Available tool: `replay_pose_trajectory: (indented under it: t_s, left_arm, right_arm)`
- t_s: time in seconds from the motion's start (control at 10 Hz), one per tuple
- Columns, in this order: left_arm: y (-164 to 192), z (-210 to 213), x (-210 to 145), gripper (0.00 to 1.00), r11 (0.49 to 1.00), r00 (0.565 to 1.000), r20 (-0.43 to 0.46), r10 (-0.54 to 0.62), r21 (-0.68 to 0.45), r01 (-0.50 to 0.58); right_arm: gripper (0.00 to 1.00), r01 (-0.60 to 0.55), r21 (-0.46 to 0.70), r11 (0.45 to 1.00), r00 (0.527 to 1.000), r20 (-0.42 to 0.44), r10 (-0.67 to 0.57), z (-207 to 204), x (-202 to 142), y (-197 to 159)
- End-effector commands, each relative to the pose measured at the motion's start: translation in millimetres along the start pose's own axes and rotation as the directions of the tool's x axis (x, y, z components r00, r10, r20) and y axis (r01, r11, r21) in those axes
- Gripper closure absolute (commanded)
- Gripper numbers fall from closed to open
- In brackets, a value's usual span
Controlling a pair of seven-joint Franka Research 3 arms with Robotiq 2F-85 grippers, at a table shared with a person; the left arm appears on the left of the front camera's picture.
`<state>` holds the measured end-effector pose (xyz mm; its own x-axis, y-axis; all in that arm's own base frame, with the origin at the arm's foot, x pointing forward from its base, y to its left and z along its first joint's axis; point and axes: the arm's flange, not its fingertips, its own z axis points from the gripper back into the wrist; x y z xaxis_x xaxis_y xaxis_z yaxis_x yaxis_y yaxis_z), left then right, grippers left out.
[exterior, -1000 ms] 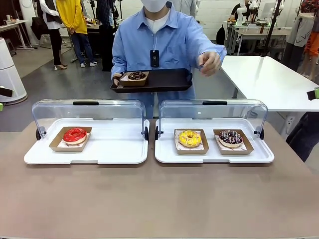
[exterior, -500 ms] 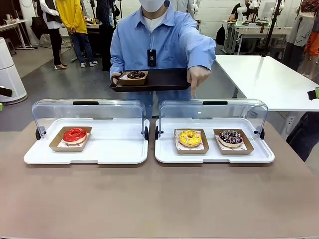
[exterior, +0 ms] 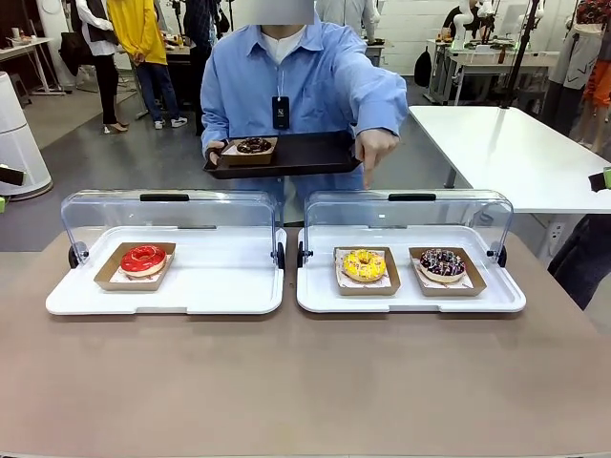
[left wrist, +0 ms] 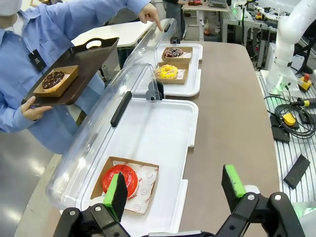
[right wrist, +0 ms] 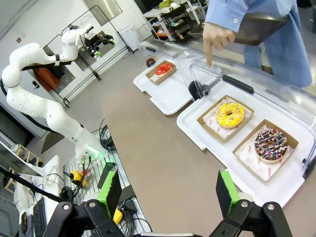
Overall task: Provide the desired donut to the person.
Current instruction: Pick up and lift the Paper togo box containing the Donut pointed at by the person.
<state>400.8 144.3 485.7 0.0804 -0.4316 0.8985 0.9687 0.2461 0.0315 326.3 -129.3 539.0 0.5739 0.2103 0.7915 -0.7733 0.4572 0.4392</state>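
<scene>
The person (exterior: 296, 86) in a light blue shirt stands at the far side and holds a black tray (exterior: 315, 153) carrying a chocolate donut (exterior: 254, 146) in a cardboard dish. Their other hand (exterior: 375, 153) points a finger down over the lid, above the yellow donut (exterior: 364, 264). Beside that one lies a chocolate sprinkled donut (exterior: 442, 262). A red donut (exterior: 143, 259) sits in the left case. My left gripper (left wrist: 175, 190) is open above the table edge near the red donut (left wrist: 120, 178). My right gripper (right wrist: 168, 192) is open, well short of the yellow donut (right wrist: 229, 114).
Two white display trays (exterior: 229, 286) (exterior: 401, 303) stand side by side with clear lids (exterior: 167, 215) (exterior: 410, 212) swung up at the back. Brown table in front of them is bare. A white table (exterior: 506, 153) stands at the far right.
The person's free hand has dropped from chest height to point down over the right case. The black tray has shifted a little to the left. Both grippers stay open.
</scene>
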Motion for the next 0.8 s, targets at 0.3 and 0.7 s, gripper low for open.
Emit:
replay_pose_trajectory:
  t_s: [0.3, 0.7]
  left_arm:
    - [-0.7, 0.2, 0.7, 0.0, 1.0, 1.0, 0.012, 0.013, 0.009, -0.014]
    - [-0.7, 0.2, 0.7, 0.0, 1.0, 1.0, 0.012, 0.013, 0.009, -0.014]
  right_arm:
    - [0.0, -0.272, -0.072, 0.96, 0.882, -0.418, 0.219, -81.6, 38.7, 47.2]
    - [0.0, -0.392, -0.053, 0.918, 0.694, -0.672, 0.258, -201.3, 46.9, 34.4]
